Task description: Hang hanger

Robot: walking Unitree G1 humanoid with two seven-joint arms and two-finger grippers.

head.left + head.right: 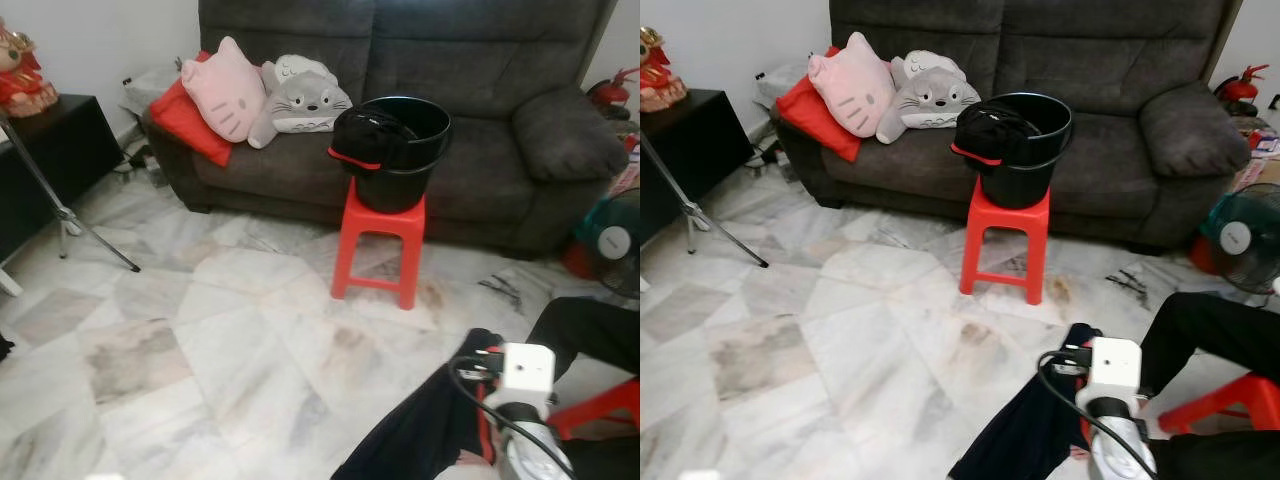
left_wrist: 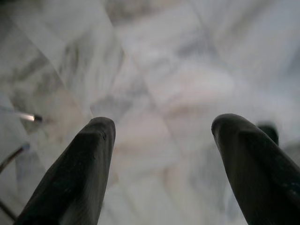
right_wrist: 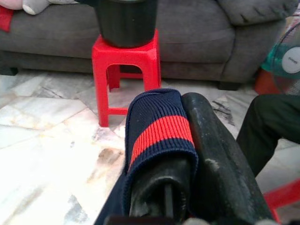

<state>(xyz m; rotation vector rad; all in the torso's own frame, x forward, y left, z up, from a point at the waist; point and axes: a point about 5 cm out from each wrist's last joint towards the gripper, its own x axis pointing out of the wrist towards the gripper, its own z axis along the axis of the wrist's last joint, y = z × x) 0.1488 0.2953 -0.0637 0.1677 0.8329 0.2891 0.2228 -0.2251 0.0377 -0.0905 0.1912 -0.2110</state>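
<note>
At the lower right of the left eye view, the right end effector (image 3: 187, 154) is clamped on a navy garment with a red stripe (image 3: 157, 133), the ribbed cuff folded over one black finger (image 3: 220, 159) and the dark cloth trailing down toward the marble floor (image 1: 200, 330). No hanger can be made out in these views. The left end effector (image 2: 161, 154) hangs over the floor with its two fingers spread wide, nothing between them. At the centre of the frame stands a red plastic stool (image 1: 380, 245) bearing a black bucket (image 1: 405, 150), with dark clothing (image 1: 365, 135) and a red edge draped over its left rim. Behind it runs a grey sofa (image 1: 480, 60), with a pink cat cushion (image 1: 225, 90), a grey plush (image 1: 300, 100) and a red cushion (image 1: 185, 125) at its left end. A tripod leg (image 1: 70, 210) crosses the left edge beside a black cabinet (image 1: 60, 150). At the right edge, a person's dark trouser leg (image 1: 1210, 335) sits near a small fan (image 1: 1245, 240).
</note>
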